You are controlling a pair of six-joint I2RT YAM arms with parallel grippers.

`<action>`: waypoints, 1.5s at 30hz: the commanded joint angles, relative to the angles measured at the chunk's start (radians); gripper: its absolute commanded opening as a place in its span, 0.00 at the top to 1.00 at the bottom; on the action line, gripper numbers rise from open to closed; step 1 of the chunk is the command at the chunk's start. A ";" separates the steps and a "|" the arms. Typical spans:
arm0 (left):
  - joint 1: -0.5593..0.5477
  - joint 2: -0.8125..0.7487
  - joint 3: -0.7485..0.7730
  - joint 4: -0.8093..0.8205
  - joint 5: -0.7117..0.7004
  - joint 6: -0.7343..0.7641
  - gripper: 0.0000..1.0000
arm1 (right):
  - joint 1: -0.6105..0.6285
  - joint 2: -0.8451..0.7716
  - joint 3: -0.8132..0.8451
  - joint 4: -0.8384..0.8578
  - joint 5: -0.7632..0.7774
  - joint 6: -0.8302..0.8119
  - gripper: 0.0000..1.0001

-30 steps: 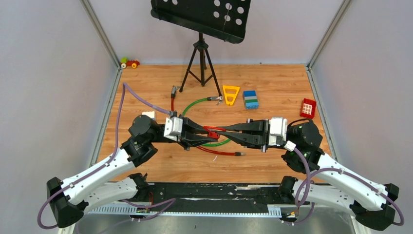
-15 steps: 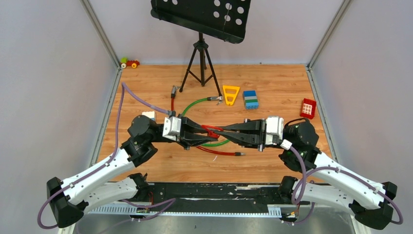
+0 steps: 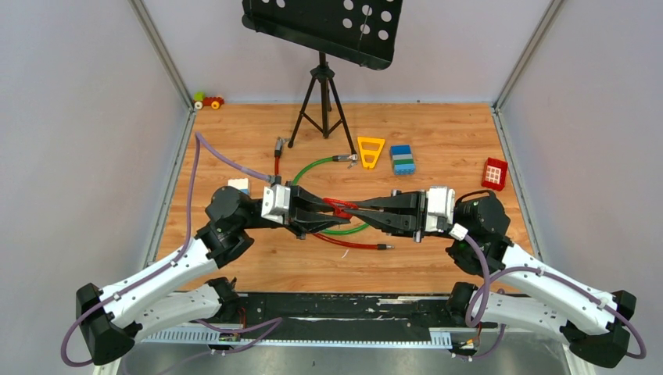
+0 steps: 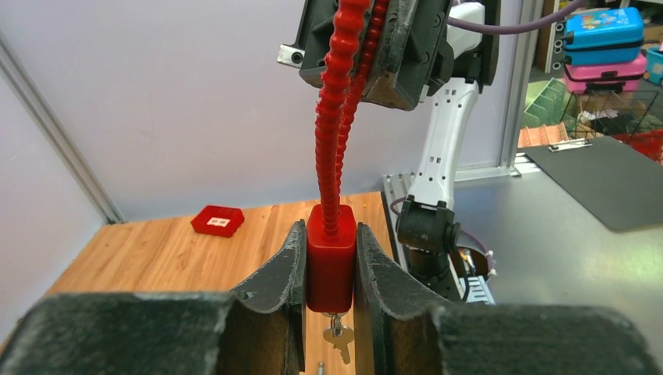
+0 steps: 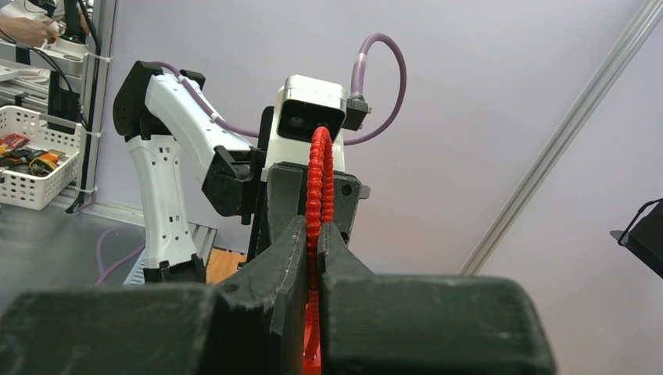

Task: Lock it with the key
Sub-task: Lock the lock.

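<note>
The left gripper (image 4: 330,238) was closed on the red padlock (image 4: 330,266), one finger flat against each side of its body, and held it clear of the table (image 3: 438,258) above the middle of the workspace. The right gripper (image 5: 311,234), reaching in from the right, had its fingers drawn narrow and was pinching the red ribbed cable (image 4: 335,125) that rose from the top of the padlock. In the left wrist view one strand of this cable entered the top of the padlock. Whether it was fully seated or latched could not be told. The key (image 4: 338,338) hung below the padlock between the left fingers. It appeared to be in the keyhole on the underside, with a second small key or ring dangling beside it. Neither gripper touched it. Judged from this, the padlock was picked up, steadied between both arms and fitted with the key, so the preparation was largely done. The locking turn itself looked not yet done. One gripper would have to let go and take the key. The right gripper seemed the likelier choice, since the left gripper carried the padlock. The green cable (image 3: 313,167) lay on the table on the far side of the grippers, untouched.
</note>
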 commanded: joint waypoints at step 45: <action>-0.005 -0.034 -0.030 0.203 -0.075 -0.071 1.00 | 0.007 -0.053 -0.116 -0.134 0.103 -0.011 0.42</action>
